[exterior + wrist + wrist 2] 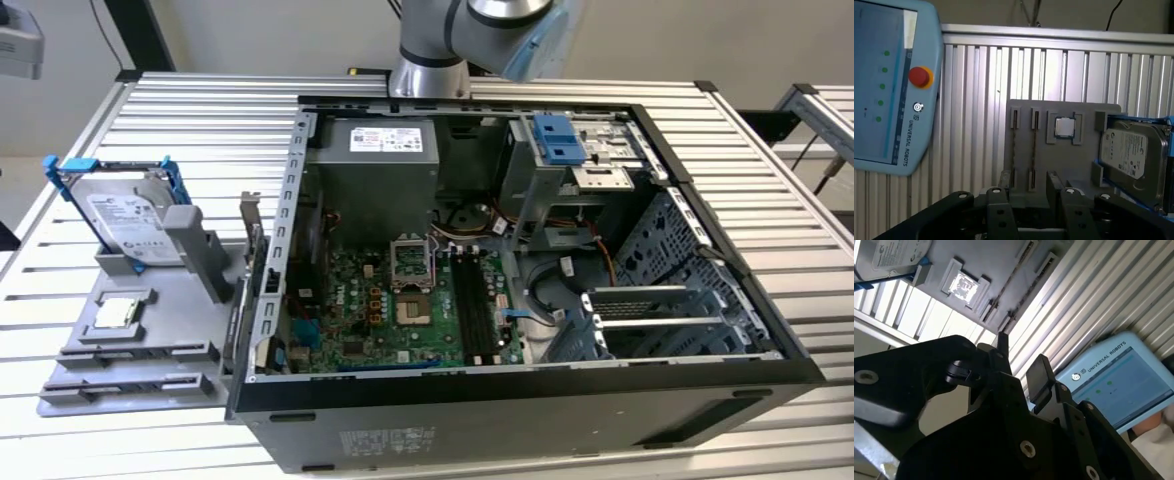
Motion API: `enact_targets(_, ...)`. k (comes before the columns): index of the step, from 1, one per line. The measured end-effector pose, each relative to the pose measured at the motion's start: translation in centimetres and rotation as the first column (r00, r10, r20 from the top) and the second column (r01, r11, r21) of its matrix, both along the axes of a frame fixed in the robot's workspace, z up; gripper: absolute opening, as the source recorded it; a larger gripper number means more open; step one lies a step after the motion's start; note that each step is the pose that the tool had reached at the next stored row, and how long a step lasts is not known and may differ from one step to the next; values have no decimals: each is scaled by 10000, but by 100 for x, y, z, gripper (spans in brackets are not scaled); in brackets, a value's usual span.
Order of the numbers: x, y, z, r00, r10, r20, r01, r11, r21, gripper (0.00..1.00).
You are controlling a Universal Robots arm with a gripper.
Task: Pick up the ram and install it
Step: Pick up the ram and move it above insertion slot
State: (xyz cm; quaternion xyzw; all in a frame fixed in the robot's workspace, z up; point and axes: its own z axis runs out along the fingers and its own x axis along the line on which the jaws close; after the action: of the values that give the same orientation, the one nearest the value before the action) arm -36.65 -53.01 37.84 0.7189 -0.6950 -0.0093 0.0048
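The black gripper is right up close in both wrist views; its two fingers are spread apart with nothing between them, just the ribbed metal table behind. The ram looks like a thin dark line standing on its edge in a holder on the gray tray; a second line like it sits just beside it, and I cannot tell which one is meant. The small silver chip and the hard drive in its blue frame are on the same tray; a blue screen box lies on the table near it.

I think the ram is thin and easy to miss; if the fingers come at it crooked they could knock it or bump the chip; if it goes into a slot tilted it could bend.

The exterior view is where the open computer case and the black slots on the motherboard can be seen, with the arm behind the case; the first wrist view looks flat onto the tray; the second wrist view gives the fingers from the side.
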Motion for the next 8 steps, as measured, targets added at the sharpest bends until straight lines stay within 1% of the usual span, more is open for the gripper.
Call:
enact_targets(1,0,0,-1,10000,0,54,0,10000,94,100)
enact_targets(2,-1,0,-5,10000,-2,97,0,9998,185,100)
enact_targets(3,-1,1,-21,9999,-4,110,1,9997,230,100)
enact_targets(4,-1,1,-33,9999,-6,111,3,9997,261,100)
enact_targets(7,-1,1,-49,10000,-23,32,23,9996,275,100)
enact_targets(8,-2,1,-63,10000,-23,21,23,9996,277,100)
